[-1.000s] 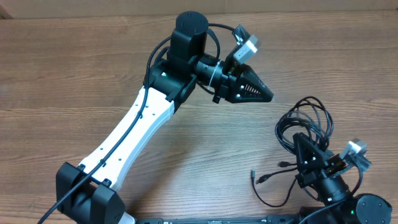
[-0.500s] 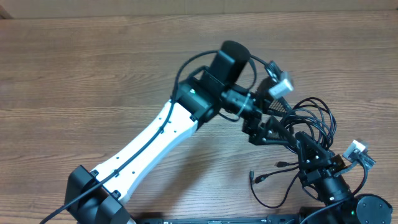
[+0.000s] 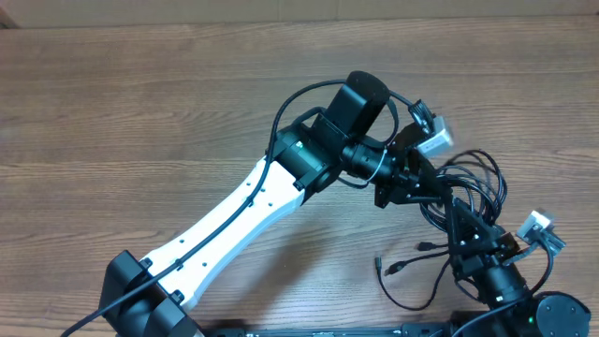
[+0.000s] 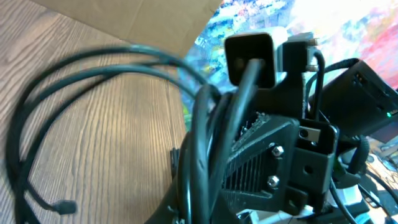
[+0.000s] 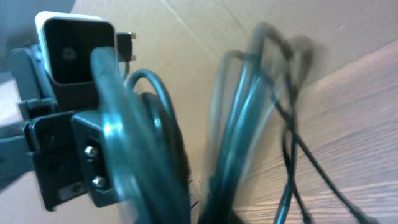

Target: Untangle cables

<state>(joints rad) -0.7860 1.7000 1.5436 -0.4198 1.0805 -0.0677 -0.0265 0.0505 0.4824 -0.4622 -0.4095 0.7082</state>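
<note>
The left arm has swung across the tabletop within the last second. It was pointing into empty space, and now its pincer is pushed into the bundle of the cables on the right side. On the way its jaws stood wide, and now they are closed again. The left wrist view shows several black cords rising together from between its fingers, so I judge that it has taken hold of a bunch of them.

The right pincer is in the same heap from below, almost touching the left one. Its wrist view is very blurred (the cords pass close to the lens), so I cannot tell whether its jaws are closed on a cord or parted.

The cables themselves have hardly moved. They lie near the right edge, with the loops piled between and behind the two pincers. Three loose ends with small plug tips trail toward the front of the tabletop.

For the task this seems to be the beginning of the real work, because both arms are now at the knot but nothing is separated yet. If the left pincer has caught many cords at once, pulling may drag the whole heap instead of loosening it.
</note>
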